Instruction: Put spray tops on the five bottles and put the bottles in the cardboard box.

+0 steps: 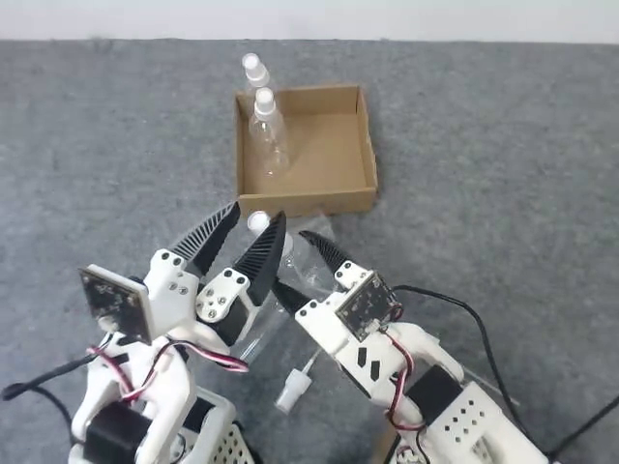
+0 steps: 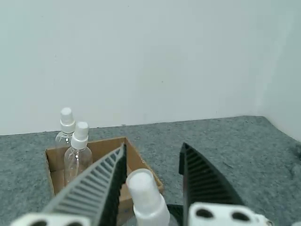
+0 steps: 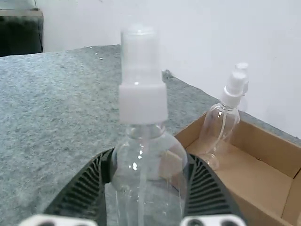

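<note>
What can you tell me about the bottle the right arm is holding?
The bottle is clear plastic, apparently empty, with a rounded shoulder, a thin dip tube inside and a white spray top already fitted. The jaws of the right gripper clamp its body on both sides. Its top end lies nearest the cardboard box, between the open jaws of the left gripper.
</note>
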Controlling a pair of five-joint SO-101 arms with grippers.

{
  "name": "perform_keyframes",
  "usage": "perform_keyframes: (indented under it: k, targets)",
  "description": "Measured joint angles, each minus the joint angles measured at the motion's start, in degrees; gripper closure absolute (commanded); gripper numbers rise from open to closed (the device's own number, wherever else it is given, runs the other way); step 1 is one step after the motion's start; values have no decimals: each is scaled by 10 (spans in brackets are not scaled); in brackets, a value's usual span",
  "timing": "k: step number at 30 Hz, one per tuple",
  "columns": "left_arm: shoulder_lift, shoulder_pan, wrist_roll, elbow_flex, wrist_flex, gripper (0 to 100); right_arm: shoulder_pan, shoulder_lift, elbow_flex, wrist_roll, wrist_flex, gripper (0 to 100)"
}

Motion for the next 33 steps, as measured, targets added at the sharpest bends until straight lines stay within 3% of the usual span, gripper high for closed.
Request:
perform_keyframes:
  k: [9, 22, 33]
  targets:
    - [0, -10, 0, -25, 1, 826, -1, 0, 0, -4, 0, 965]
    - [0, -178, 0, -28, -18, 828, -1, 0, 0, -4, 0, 965]
    - [0, -185, 0, 92, -27, 829, 30, 0, 0, -4, 0, 965]
